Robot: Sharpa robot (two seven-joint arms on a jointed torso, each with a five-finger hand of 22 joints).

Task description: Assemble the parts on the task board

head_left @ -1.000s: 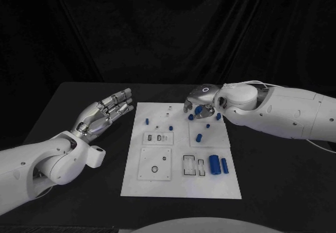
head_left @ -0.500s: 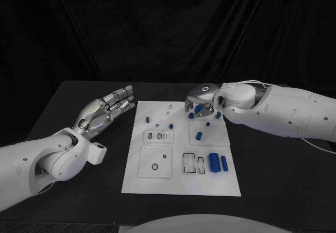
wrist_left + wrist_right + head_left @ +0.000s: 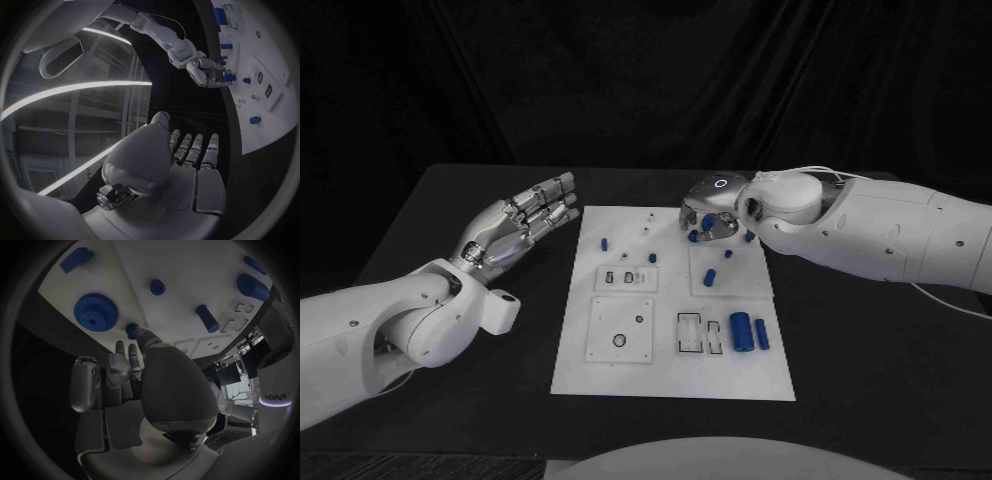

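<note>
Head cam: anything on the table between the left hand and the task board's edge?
Nothing: in the head view only bare black table lies between the open left hand and the task board.

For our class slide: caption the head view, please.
Right hand over the board's far end; left hand open beside it.

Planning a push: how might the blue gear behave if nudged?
The gear lies flat on the board, so it would likely slide, not roll. It looks like rigid plastic, probably light. Its teeth may catch on nearby parts.
</note>
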